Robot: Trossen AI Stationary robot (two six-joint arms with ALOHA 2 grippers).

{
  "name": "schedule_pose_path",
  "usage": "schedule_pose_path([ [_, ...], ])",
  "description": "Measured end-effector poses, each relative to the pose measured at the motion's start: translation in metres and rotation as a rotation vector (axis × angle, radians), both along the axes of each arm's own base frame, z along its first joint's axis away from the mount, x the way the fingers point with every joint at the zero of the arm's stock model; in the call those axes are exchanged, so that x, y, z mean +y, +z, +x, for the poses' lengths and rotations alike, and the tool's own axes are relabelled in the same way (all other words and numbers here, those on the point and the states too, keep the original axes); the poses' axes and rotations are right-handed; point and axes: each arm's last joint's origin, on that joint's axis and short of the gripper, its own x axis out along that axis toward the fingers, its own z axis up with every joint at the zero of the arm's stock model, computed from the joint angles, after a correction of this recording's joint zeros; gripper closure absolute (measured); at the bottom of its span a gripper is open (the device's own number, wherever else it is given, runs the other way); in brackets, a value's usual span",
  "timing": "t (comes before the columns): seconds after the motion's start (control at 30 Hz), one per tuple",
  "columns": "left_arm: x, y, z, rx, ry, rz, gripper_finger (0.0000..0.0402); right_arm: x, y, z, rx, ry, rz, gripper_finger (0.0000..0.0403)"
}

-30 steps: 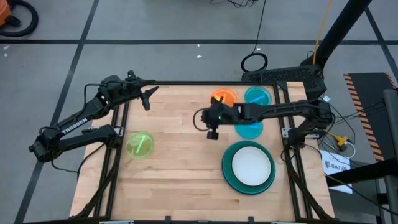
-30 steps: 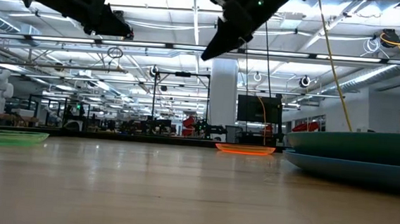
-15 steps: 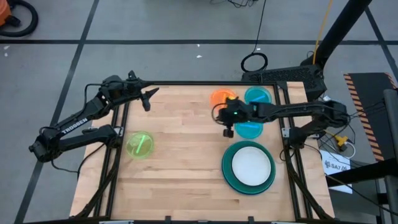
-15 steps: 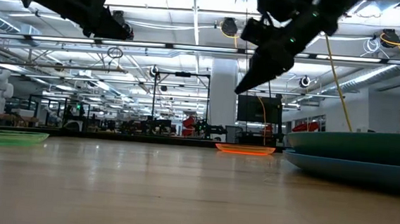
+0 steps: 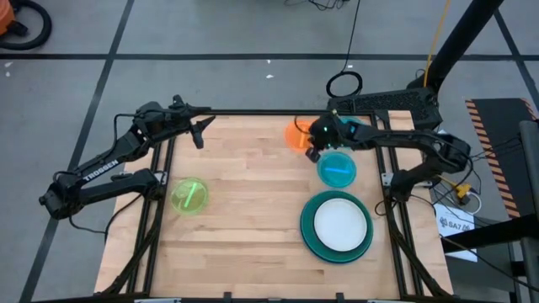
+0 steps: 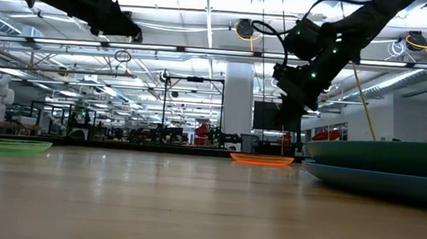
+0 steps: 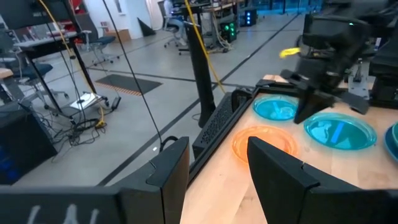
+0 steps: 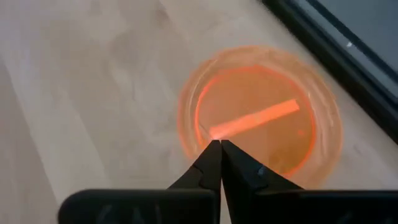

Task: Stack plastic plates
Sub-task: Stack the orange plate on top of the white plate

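With its fingers pressed together and empty, the right gripper (image 8: 219, 147) hovers over the orange plate (image 8: 261, 115) at the table's far edge (image 5: 253, 115) and should spread them before dropping onto the rim.

The table (image 5: 244, 210) has a pale wood top with visible plank grain and a smooth, faintly shiny finish. Its frame (image 5: 253, 113) is black metal. The orange plate (image 8: 261, 118) is see-through glossy plastic, as are the two cyan plates (image 7: 339, 132) and the lime green plate (image 5: 189, 196). The large teal plate (image 5: 309, 227) is opaque, smooth plastic, and the white plate (image 5: 341, 225) looks matt. Both arms (image 5: 101, 168) have matt black casings.
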Motion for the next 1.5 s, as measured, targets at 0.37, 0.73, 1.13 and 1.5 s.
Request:
schedule_pose_path([
  [0.37,-0.001,-0.001,0.001,0.018,-0.012,0.017,0.0231,-0.020,0.008,0.029,-0.018,0.163,0.039,0.0395],
  [0.73,-0.002,-0.001,0.001,0.021,-0.016,0.018,0.0231,-0.023,-0.019,0.036,0.085,0.235,0.090,0.0301],
  [1.13,-0.002,-0.001,0.001,0.024,-0.019,0.021,0.0231,-0.025,-0.053,0.042,0.158,0.208,0.187,0.0205],
  [1.5,-0.002,-0.002,0.001,0.031,-0.020,0.022,0.0231,-0.027,-0.061,0.043,0.215,0.147,0.137,0.0246],
])
